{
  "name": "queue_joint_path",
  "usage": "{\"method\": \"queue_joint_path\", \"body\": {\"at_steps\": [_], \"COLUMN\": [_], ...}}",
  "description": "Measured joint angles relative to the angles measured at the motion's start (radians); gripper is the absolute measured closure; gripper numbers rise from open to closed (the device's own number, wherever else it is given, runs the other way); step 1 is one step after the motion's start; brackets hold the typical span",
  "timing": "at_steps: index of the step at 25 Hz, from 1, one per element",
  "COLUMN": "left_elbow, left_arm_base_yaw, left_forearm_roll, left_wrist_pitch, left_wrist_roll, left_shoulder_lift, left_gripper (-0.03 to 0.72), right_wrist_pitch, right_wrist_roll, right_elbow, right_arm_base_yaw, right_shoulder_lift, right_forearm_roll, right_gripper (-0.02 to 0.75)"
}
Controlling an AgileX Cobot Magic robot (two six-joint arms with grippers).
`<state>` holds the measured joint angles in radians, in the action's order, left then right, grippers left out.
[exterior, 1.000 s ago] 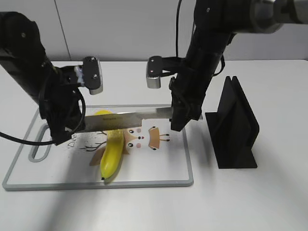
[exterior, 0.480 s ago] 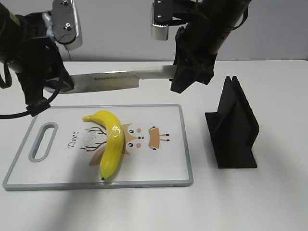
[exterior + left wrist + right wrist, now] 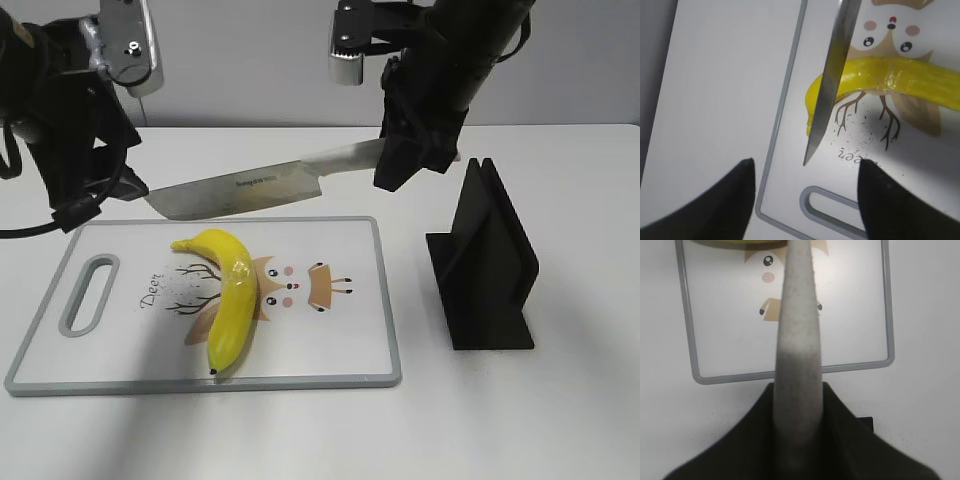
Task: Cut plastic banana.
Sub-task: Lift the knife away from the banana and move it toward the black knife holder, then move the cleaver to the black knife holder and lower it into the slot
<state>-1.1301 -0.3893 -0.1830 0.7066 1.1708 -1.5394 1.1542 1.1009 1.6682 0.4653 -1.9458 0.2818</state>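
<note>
Plainly whole, the plastic banana [image 3: 232,298] lies curved on the left half of the cutting board [image 3: 350,340] on the white table [image 3: 520,420], so the cut looks not yet made. Above its far end a knife [image 3: 250,188] hangs in the air, tilted tip-down to the left, its handle pinched in the right gripper [image 3: 400,160], while the left gripper [image 3: 805,200] hovers spread and empty near the tip. Next, I judge, the knife will lift higher and move away to the right, toward the black rack.

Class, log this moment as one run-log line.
right claw: holds knife | knife: raised, clear of banana | banana: whole, on cutting board
</note>
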Motion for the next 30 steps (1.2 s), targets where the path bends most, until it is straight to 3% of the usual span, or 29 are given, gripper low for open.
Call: {"method": "queue_joint_path", "body": {"at_steps": [2, 5, 8, 10, 14, 16, 19, 24, 30], "left_elbow": [0.0, 0.0, -0.013, -0.039, -0.121, -0.152, -0.169, -0.14, -0.009], "left_arm_base_yaw": [0.0, 0.0, 0.005, 0.014, 0.044, 0.075, 0.146, 0.271, 0.294], "left_forearm_roll": [0.0, 0.019, 0.138, 0.262, 0.513, 0.575, 0.567, 0.398, 0.351], "left_wrist_pitch": [-0.005, -0.023, -0.034, -0.007, 0.204, 0.326, 0.466, 0.503, 0.508], "left_wrist_roll": [-0.002, -0.084, -0.312, -0.536, -0.96, -1.063, -1.119, -1.124, -1.122], "left_shoulder_lift": [0.014, 0.042, 0.068, 0.083, 0.087, 0.087, 0.087, 0.116, 0.284], "left_gripper": [0.039, 0.033, 0.034, 0.037, 0.066, 0.088, 0.1, 0.101, 0.101], "right_wrist_pitch": [0.0, 0.001, 0.003, 0.003, 0.033, 0.041, 0.046, 0.049, 0.048], "right_wrist_roll": [-0.001, -0.068, -0.233, -0.333, -0.496, -0.568, -0.675, -0.843, -0.95], "right_elbow": [0.0, 0.0, 0.023, 0.054, 0.123, 0.147, 0.163, 0.141, -0.011], "right_arm_base_yaw": [0.0, 0.0, 0.0, 0.0, 0.0, 0.0, 0.0, 0.0, 0.0], "right_shoulder_lift": [0.0, 0.001, 0.001, 0.001, 0.002, 0.005, 0.016, 0.061, 0.202], "right_forearm_roll": [0.0, 0.0, -0.007, -0.028, -0.073, -0.083, -0.085, -0.087, -0.086], "right_gripper": [0.574, 0.574, 0.574, 0.575, 0.575, 0.575, 0.575, 0.575, 0.575]}}
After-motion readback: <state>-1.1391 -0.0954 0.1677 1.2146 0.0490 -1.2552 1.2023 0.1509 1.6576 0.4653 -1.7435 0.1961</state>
